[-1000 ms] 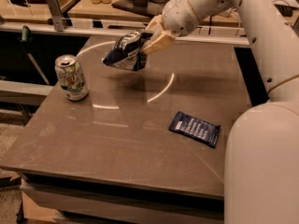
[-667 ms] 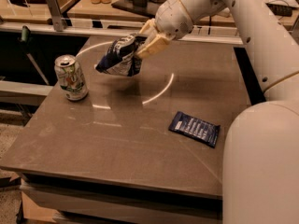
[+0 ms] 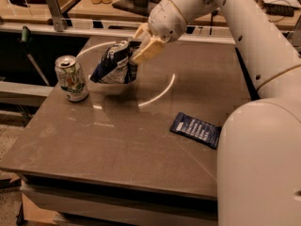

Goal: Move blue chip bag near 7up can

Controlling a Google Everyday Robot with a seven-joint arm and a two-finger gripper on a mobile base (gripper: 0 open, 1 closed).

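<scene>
One pincer (image 3: 139, 45) releases blue chip bag (image 3: 113, 66), slanting down-left toward 7up can (image 3: 71, 78).

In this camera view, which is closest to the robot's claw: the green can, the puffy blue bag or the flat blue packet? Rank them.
From the gripper, over the back of the table:
1. blue chip bag, being released from it, hanging just left.
2. 7up can, farther left, by the edge.
3. flat blue packet, front right.
</scene>
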